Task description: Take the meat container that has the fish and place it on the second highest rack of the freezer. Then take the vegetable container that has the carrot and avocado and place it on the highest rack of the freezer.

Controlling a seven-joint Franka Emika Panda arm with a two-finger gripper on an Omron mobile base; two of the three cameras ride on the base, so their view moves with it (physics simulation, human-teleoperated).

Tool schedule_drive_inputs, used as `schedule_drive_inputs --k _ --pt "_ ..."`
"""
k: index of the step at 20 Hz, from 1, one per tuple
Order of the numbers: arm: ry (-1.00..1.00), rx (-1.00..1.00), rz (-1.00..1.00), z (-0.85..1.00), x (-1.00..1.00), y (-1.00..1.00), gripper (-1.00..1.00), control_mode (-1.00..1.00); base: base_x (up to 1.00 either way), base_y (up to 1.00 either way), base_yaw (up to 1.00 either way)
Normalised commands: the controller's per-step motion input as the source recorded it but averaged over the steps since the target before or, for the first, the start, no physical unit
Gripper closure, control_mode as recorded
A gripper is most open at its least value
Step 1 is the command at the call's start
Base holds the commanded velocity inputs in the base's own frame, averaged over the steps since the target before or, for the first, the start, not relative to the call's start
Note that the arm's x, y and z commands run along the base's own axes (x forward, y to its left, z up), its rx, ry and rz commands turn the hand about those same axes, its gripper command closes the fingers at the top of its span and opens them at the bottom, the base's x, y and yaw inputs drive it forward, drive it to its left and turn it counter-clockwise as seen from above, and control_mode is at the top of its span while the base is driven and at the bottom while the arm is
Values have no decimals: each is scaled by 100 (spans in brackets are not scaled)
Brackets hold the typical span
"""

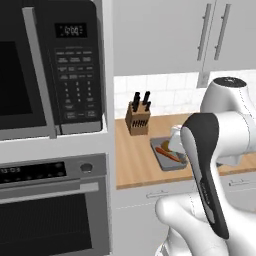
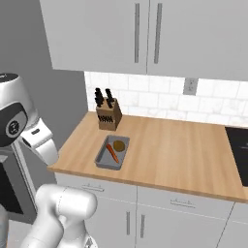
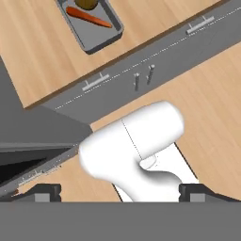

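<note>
The vegetable container is a shallow grey tray on the wooden counter, in front of the knife block. In it lie the orange carrot and the brownish avocado. The left base view shows the same tray and carrot, partly behind my arm. My gripper stands open with nothing between its fingertips. It looks down in front of the counter, well short of the tray, carrot and avocado. The meat container, the fish and the freezer are out of view.
A knife block stands at the counter's back, left of the tray. A microwave sits above a black-fronted oven left of the counter. Wall cabinets hang overhead. A dark cooktop lies at far right. Drawer fronts run under the counter edge.
</note>
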Motion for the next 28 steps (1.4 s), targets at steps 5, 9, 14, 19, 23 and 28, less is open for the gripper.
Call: schedule_drive_inputs --k 5,9,14,19,23,28 --pt "3 8 0 -9 20 -24 -100 -100 36 -11 0" --pt "13 14 0 -66 77 -90 -100 -100 0 0 0" --pt "9 3 -6 -87 85 -43 -100 -100 0 0 0" --pt "1 0 -7 -95 73 -15 -100 -100 0 0 0" --pt "-1 0 -8 -78 46 0 -100 -100 0 0 0" --pt "-5 0 -8 -54 43 0 -100 -100 0 0 0"
